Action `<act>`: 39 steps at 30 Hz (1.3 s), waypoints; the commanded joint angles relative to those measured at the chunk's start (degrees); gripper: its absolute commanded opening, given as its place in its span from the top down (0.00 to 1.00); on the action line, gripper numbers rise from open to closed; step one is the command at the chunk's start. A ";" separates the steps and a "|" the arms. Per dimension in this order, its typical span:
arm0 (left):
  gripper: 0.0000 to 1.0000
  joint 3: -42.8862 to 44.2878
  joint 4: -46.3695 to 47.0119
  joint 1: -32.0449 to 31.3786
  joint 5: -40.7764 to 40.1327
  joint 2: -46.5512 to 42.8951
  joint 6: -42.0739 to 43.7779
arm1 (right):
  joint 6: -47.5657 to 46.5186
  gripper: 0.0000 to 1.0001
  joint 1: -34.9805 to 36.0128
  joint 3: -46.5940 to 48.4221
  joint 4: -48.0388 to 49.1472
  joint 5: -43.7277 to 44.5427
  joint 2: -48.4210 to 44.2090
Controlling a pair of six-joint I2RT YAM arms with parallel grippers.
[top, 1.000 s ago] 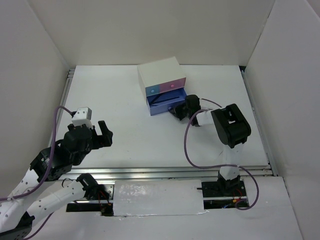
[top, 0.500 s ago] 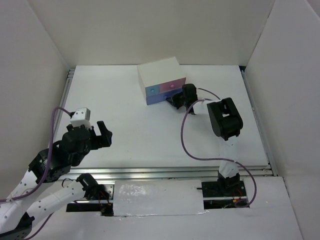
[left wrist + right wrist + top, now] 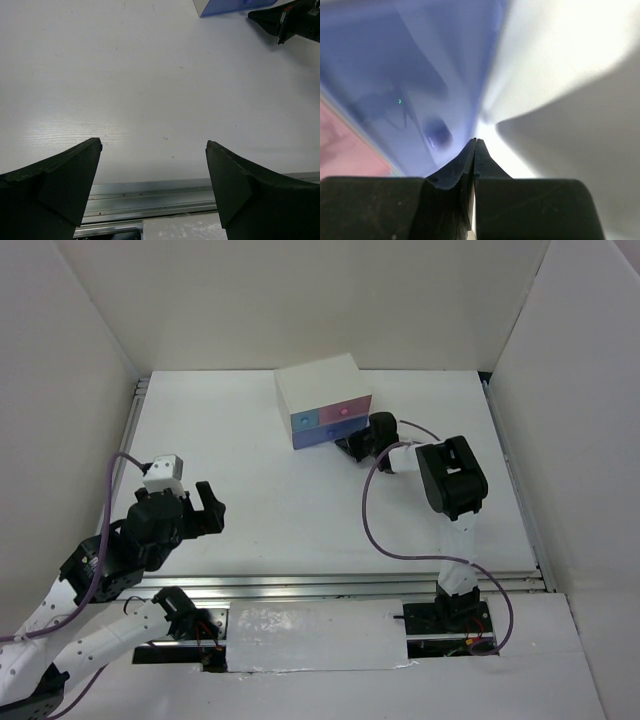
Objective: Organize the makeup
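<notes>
No makeup item shows in any view. The white box (image 3: 318, 385) with blue and pink drawer fronts stands at the back middle of the table. Its blue bottom drawer (image 3: 328, 433) is pushed in. My right gripper (image 3: 353, 446) is shut and empty, its tips at the middle of that drawer. In the right wrist view the shut jaws (image 3: 475, 144) point at the blue drawer front (image 3: 395, 75) beside its knob (image 3: 439, 134). My left gripper (image 3: 208, 508) is open and empty, high over the near left of the table; its fingers (image 3: 65, 175) stand wide apart.
White walls close in the table on the left, back and right. A metal rail (image 3: 340, 585) runs along the near edge. In the left wrist view the blue drawer (image 3: 225, 6) and the right gripper (image 3: 290, 20) show at the top right.
The blue bottom drawer, pulled out a second ago, has been pushed into the box by my right gripper, which has since drawn back slightly. The left arm has barely moved.
</notes>
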 commanded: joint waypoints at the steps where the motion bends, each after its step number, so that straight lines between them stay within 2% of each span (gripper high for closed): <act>1: 0.01 -0.13 2.22 0.14 -0.36 0.61 0.93 | -1.52 0.99 -0.41 -8.76 8.22 0.15 -9.80; 2: 0.00 -0.22 2.22 0.14 -0.36 0.78 0.84 | -3.79 0.96 -0.41 -10.89 8.86 0.50 -12.36; 3: 0.01 -0.22 2.48 0.14 -0.53 0.96 0.92 | -5.38 0.87 -0.41 -14.74 8.52 1.37 -17.61; 5: 0.01 0.13 2.22 0.48 -1.06 2.36 0.58 | -11.18 0.74 -0.32 -17.84 5.90 2.78 -23.52; 6: 0.01 0.22 1.78 0.75 -1.15 2.98 0.57 | -13.55 0.63 -0.32 -20.03 1.53 4.18 -29.81; 8: 0.01 0.75 1.43 2.41 -0.89 5.00 0.83 | -20.23 0.51 -0.32 -21.89 -4.29 5.86 -39.30; 12: 0.01 0.31 3.61 5.05 -1.32 6.41 1.45 | -32.18 0.37 0.21 -21.20 -24.05 8.23 -54.11; 13: 0.01 0.05 4.23 5.49 -1.59 6.32 1.71 | -35.60 0.24 0.47 -20.67 -27.83 9.19 -56.57; 15: 0.01 0.31 4.33 8.65 -1.41 6.41 2.33 | -38.25 0.22 0.73 -18.39 -39.57 10.69 -63.87; 17: 0.01 0.66 3.27 10.33 -2.73 6.06 1.54 | -41.95 0.15 1.09 -16.11 -48.73 12.62 -71.05; 18: 0.01 0.84 2.92 10.42 -3.17 5.80 1.28 | -43.18 0.01 1.26 -15.05 -51.83 12.81 -73.53; 23: 0.01 2.07 0.90 10.59 -5.19 2.73 0.22 | -47.67 0.00 1.44 -3.12 -74.14 18.16 -85.83; 26: 0.01 3.03 -0.41 10.51 -5.28 0.62 1.10 | -49.69 0.00 1.44 2.33 -81.71 19.04 -90.33; 30: 0.01 4.79 -4.28 10.51 -8.43 -3.24 0.93 | -52.41 0.00 1.44 6.57 -87.54 18.61 -94.29; 33: 0.01 3.92 -3.42 10.59 -6.61 -7.71 1.45 | -54.00 0.00 1.44 8.77 -92.37 21.76 -96.23; 39: 0.00 1.63 -1.39 10.51 -5.98 -16.17 0.13 | -56.20 0.00 1.35 7.99 -92.91 20.98 -101.24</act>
